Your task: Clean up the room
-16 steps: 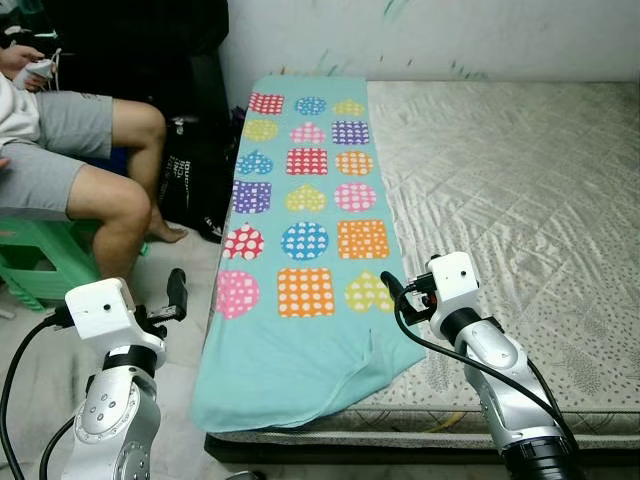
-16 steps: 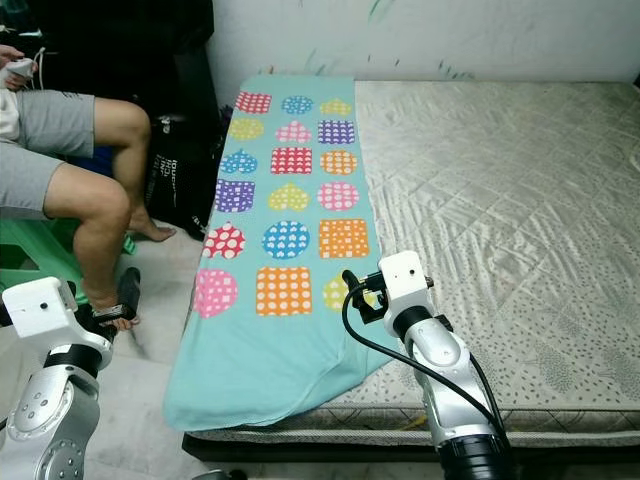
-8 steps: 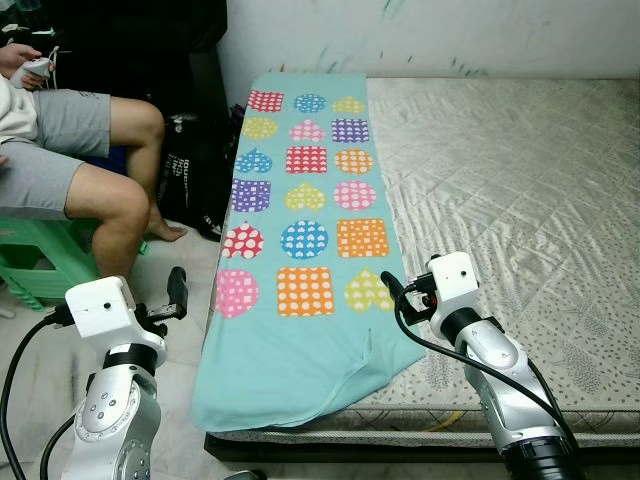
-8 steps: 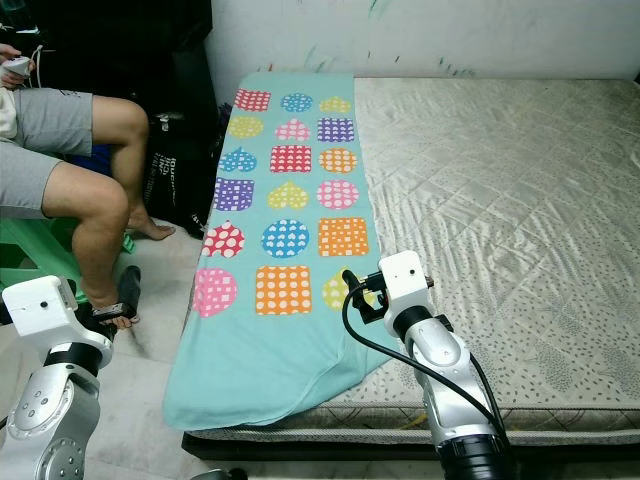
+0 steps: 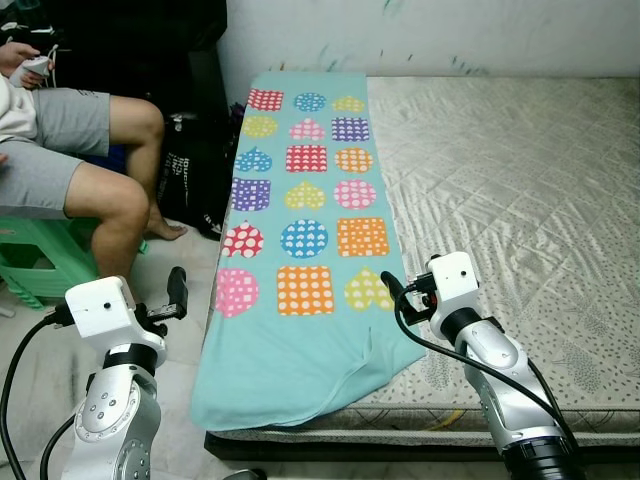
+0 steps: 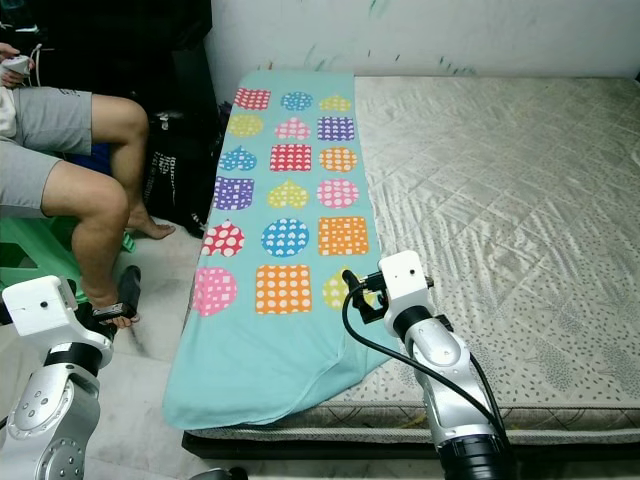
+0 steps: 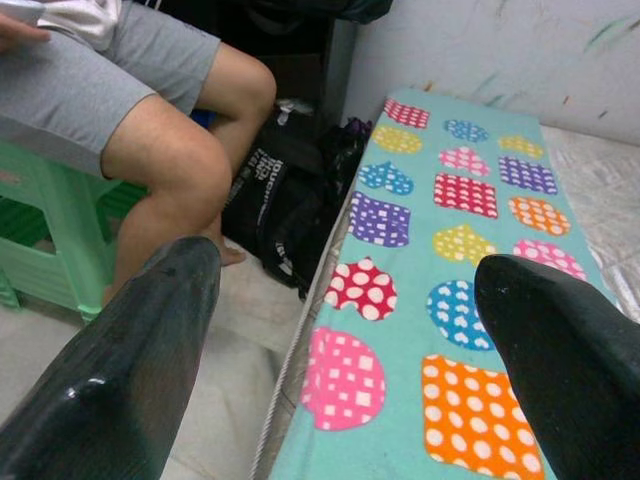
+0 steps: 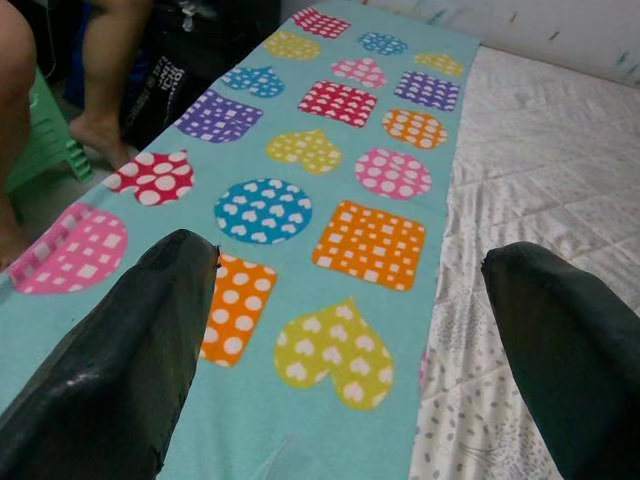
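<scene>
Spread along the bed [image 5: 520, 190] lies one turquoise blanket [image 5: 300, 340]; two grippers, left gripper [image 7: 350, 340] and right gripper [image 8: 350, 330], hover wide, empty.

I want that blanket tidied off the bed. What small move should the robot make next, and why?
Probably lower the right gripper onto the blanket near its yellow heart and close on it. Its fingers are spread wide above that spot, holding nothing, and the blanket lies flat along the mattress edge. The left gripper hangs open over the floor, farther off.
</scene>
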